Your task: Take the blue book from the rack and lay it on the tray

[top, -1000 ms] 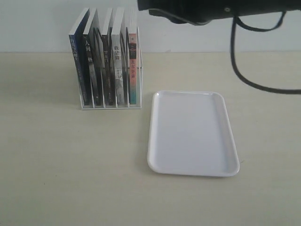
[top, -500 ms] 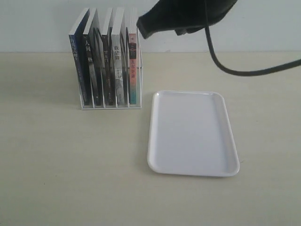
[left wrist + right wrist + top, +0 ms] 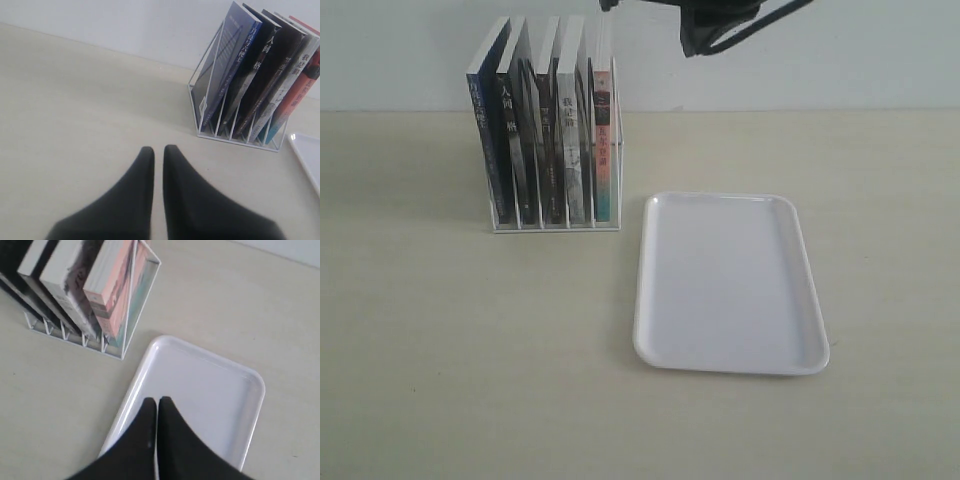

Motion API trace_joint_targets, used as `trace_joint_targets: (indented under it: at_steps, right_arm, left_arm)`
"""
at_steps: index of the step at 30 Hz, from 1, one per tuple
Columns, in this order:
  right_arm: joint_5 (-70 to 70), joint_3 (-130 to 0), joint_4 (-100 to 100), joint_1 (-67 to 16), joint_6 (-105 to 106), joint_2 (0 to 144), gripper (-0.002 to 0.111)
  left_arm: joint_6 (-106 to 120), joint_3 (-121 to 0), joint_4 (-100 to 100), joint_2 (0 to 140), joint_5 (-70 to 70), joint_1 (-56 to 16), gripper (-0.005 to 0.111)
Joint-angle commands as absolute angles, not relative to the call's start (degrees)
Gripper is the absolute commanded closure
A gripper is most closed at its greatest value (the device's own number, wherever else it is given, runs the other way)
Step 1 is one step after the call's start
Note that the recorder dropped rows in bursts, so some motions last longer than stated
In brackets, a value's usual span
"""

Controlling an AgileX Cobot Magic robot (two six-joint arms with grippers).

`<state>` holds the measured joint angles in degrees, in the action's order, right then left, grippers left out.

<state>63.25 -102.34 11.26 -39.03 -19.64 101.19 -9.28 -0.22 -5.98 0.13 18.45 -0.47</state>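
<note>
Blue book (image 3: 483, 150) stood upright in the leftmost slot of the rack (image 3: 556, 228), at the end farthest from the tray (image 3: 640, 300). Its outer cover faced open table (image 3: 430, 340). On its other side a black-spined book (image 3: 512, 150) filled the next slot. All five book tops rose above the wires. The pink-and-teal book (image 3: 603, 150) held the slot nearest the tray. The tray lay just beside the rack's front right corner, not touching it. You had open table in front of the rack and to its left.

Your left gripper (image 3: 159, 150) had its fingers nearly together with only a thin slit between them, holding nothing. It was over the table, well short of the rack. Your right gripper (image 3: 157, 401) had its fingers pressed together, empty, with the tips above the tray near its rack-side rim.

The exterior view caught only a dark piece of the right gripper with cable, cut off at the top edge, and not the left gripper. The right gripper was high over the tray. The blue book's cover was seen at a steep angle behind slanted wires, so its design was unreadable.
</note>
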Motion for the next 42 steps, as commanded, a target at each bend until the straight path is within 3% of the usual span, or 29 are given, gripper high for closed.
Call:
trace_joint_targets:
  at_steps: [1,5,10,11,18,42]
  right_arm:
    - [62.83,-105.98,9.3,-38.32,-19.12,105.37,0.109]
    - [58.76,-107.0,5.74,-38.32,-19.57,107.32,0.102]
    - [53.47,-107.0,3.18,-38.32,-19.57,108.51,0.07]
    - [52.91,-107.0,3.18,-38.32,-19.76,108.66,0.067]
    - [48.07,-107.14,3.18,-38.32,-20.09,110.56,0.068]
    - [52.15,-121.42,9.92,-38.21,-26.46,123.44,0.068]
  left_arm:
    - [-8.88,0.0,-6.04,0.0,17.91,-0.66,0.101]
    - [-8.88,0.0,-6.04,0.0,17.91,-0.66,0.101]
    - [-8.88,0.0,-6.04,0.0,17.91,-0.66,0.101]
    - [-8.88,0.0,-6.04,0.0,17.91,-0.66,0.101]
    - [-8.88,0.0,-6.04,0.0,17.91,-0.66,0.101]
    - [-8.88,0.0,-6.04,0.0,17.91,-0.66,0.101]
